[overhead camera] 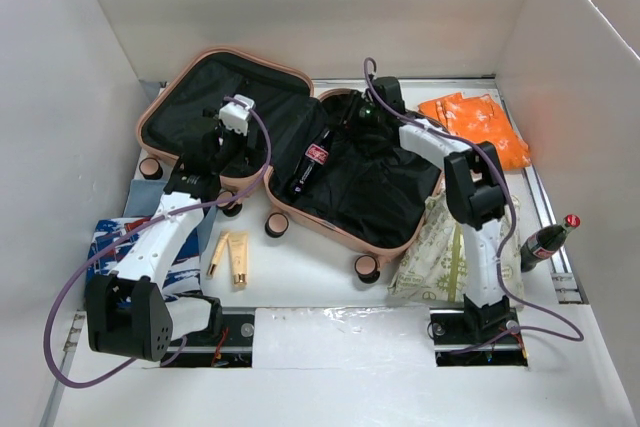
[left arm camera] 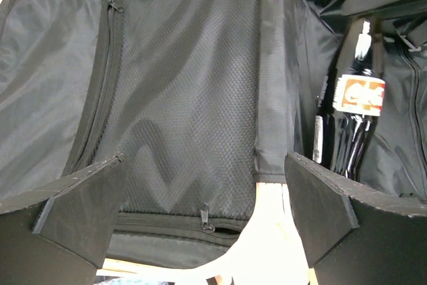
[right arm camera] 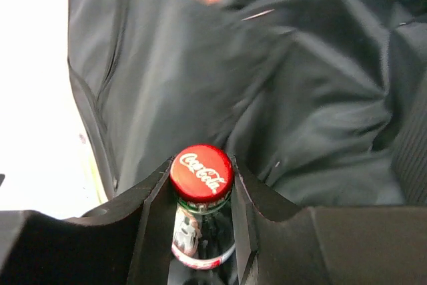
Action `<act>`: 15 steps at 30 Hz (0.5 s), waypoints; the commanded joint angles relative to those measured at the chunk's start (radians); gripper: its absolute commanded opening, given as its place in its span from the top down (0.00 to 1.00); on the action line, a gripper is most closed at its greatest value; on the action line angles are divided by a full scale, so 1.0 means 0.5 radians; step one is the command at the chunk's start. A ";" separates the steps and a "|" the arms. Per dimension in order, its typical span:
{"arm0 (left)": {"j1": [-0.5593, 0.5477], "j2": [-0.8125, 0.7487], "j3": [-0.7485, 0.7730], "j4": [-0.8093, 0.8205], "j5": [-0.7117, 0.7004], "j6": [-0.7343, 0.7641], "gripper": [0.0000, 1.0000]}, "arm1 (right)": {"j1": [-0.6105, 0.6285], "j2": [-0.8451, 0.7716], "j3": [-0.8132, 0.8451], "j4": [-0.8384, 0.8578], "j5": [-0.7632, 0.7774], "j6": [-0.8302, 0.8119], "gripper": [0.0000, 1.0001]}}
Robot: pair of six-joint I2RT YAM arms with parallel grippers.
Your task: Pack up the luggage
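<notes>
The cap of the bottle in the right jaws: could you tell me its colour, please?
The cap is red with white script, clearest in the right wrist view.

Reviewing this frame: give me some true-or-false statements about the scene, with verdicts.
The suitcase lies open. True.
The left gripper is shut on something. False: it is open and empty, above the suitcase lining.
The right gripper grips a red-capped bottle. True.
Both tubes are packed in the suitcase. False: they lie on the table in front of it.
</notes>
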State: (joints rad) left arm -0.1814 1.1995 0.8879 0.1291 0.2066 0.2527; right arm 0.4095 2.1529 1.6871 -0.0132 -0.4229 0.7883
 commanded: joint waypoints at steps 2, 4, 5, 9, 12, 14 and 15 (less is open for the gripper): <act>0.007 -0.046 -0.042 0.009 0.016 -0.005 0.00 | -0.073 0.118 0.163 0.217 -0.090 0.120 1.00; 0.007 -0.046 -0.042 0.009 0.016 -0.005 0.00 | -0.095 0.164 0.194 0.217 -0.066 0.120 0.93; 0.007 -0.046 -0.042 0.009 0.016 -0.005 0.00 | -0.095 0.183 0.215 0.217 -0.065 0.102 0.87; 0.007 -0.046 -0.061 0.009 0.035 -0.005 0.00 | -0.095 0.244 0.326 0.217 -0.065 -0.012 0.37; 0.007 -0.046 -0.061 0.009 0.035 -0.005 0.00 | -0.095 0.214 0.307 0.189 -0.047 -0.033 0.21; 0.007 -0.046 -0.061 0.009 0.035 -0.005 0.00 | -0.095 0.159 0.280 0.054 0.011 -0.091 0.12; 0.007 -0.046 -0.061 0.009 0.035 -0.005 0.00 | -0.095 0.140 0.280 -0.049 0.078 -0.119 0.09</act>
State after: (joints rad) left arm -0.1814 1.1995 0.8585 0.1123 0.2100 0.2531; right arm 0.3614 2.2917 1.7832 -0.0158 -0.4328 0.7933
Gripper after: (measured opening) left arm 0.997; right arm 0.887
